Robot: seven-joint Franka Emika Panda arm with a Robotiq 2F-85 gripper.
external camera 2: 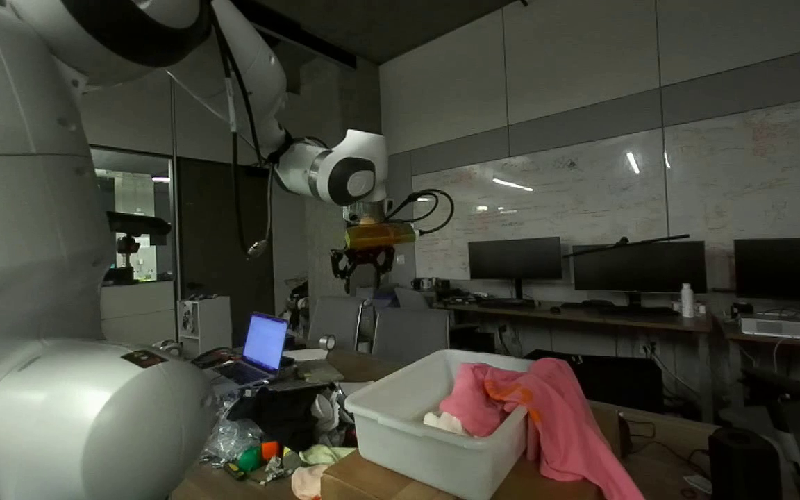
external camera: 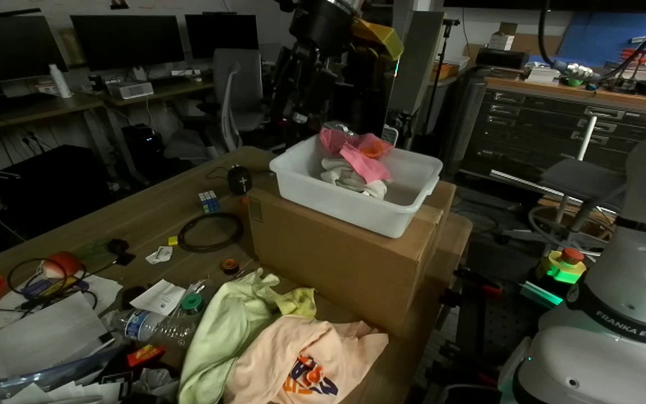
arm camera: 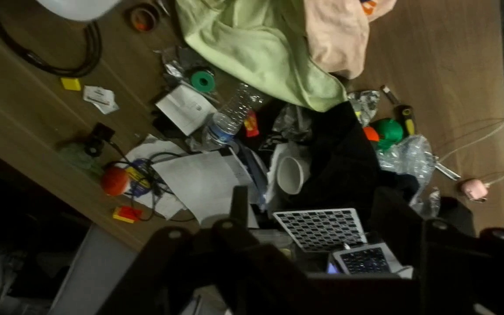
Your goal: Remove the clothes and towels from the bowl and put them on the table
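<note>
Legibly, FRANKA EMIKA on arm, pink cloth draped from white tub, illegible print on peach cloth below it, gripper spread wide above tub level.

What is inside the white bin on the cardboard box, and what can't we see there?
Inside the white bin, part of a pink cloth lies over an off-white cloth; the rest hangs over the rim. Anything beneath these folds is covered and cannot be seen.
</note>
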